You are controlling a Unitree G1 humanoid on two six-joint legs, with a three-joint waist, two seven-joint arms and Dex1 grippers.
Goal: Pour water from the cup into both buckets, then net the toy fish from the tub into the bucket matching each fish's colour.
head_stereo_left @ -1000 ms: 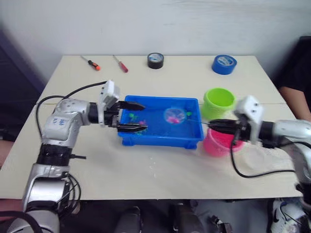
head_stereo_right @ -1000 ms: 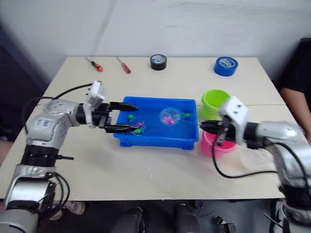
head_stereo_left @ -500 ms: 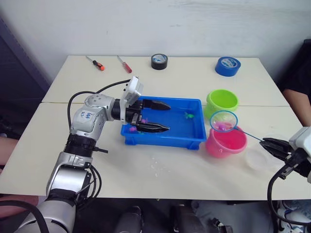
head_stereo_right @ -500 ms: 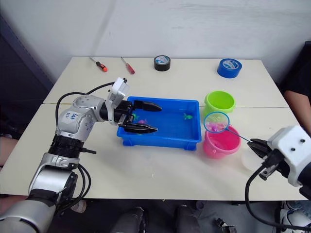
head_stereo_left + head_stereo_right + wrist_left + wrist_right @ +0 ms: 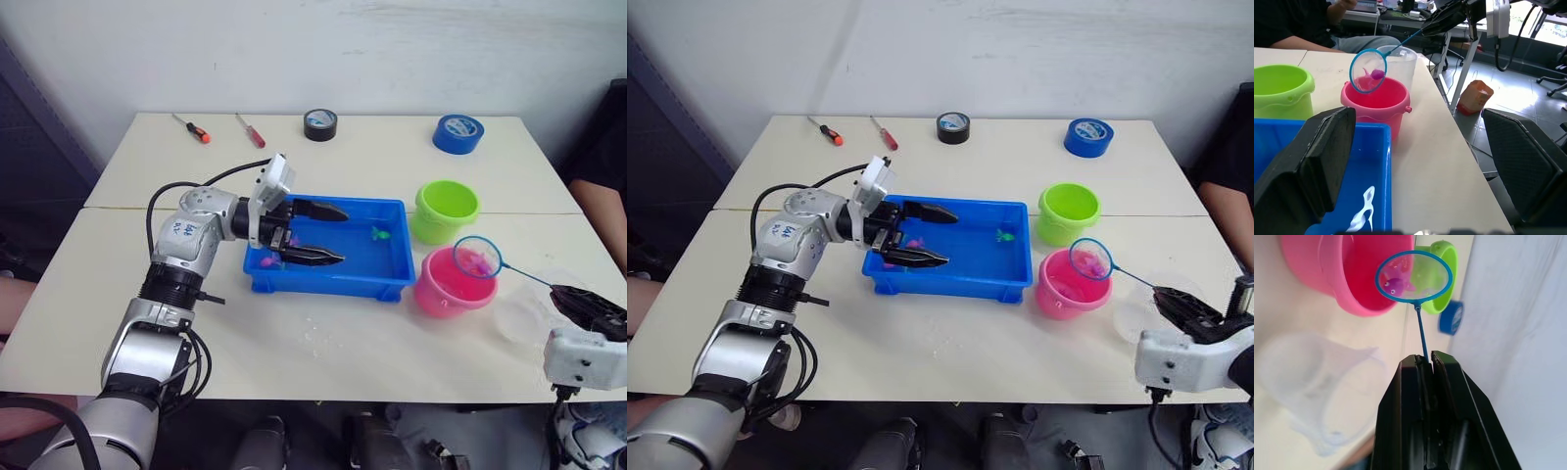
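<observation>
Since half a second ago the small round net with a light blue rim (image 5: 477, 257) has shifted rightward and now hangs over the right side of the bright pink plastic bucket (image 5: 454, 282), right of centre in the head view. A small pink toy fish (image 5: 1395, 285) sits in its mesh. The right gripper (image 5: 1424, 365), at the lower right edge of the frame, has its two black fingers pinched tight on the net's thin handle. The wide clear plastic cup (image 5: 530, 315) stands on the table between that gripper and the pink bucket.

The lime green plastic bucket (image 5: 446, 210) stands just behind the pink one, close beside it. The shallow bright blue rectangular plastic tub (image 5: 328, 281) lies at the centre of the pale table (image 5: 372, 157). The left gripper (image 5: 321, 233) reaches over the tub's left half with its fingers spread wide, holding nothing. A green toy fish (image 5: 378, 233) lies near the tub's far right corner, and small pink fish (image 5: 266, 261) lie at its left end below the gripper.

Along the table's far edge at the top of the frame lie two screwdrivers (image 5: 193, 128), a black tape roll (image 5: 318, 123) and a blue tape roll (image 5: 457, 133)
</observation>
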